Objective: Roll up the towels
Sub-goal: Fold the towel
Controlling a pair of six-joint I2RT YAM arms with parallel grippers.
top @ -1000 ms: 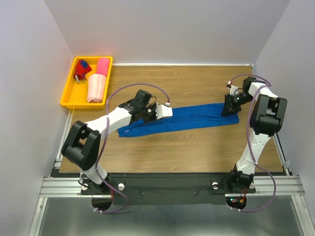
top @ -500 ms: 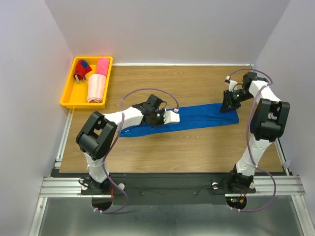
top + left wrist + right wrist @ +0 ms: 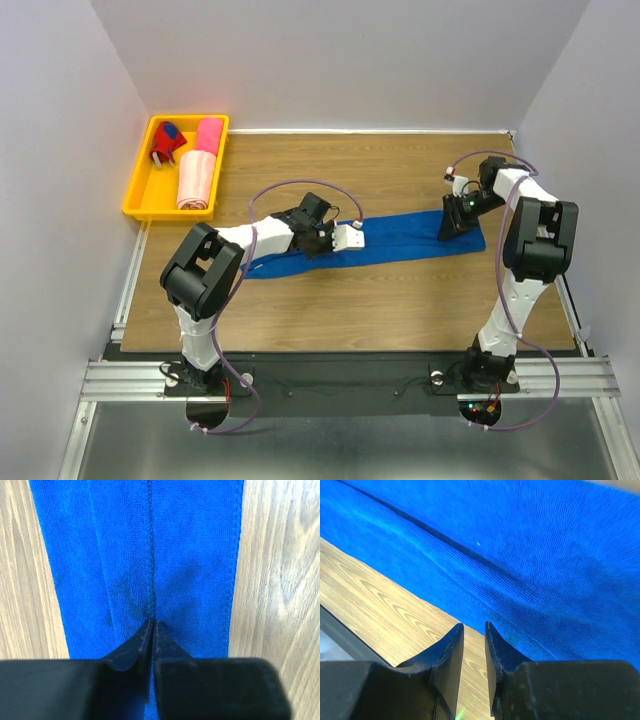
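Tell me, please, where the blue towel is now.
In the top view the blue towel lies flat mid-table, right of the yellow tray, with the left gripper over its left half and the right gripper at its right end.

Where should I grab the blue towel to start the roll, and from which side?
Probably the short end on the left arm's side, approached from above and beyond that end, jaws low to the table. The blue towel lies flat as a long narrow strip, so only a short edge can start a roll, and the right gripper sits at the other end.
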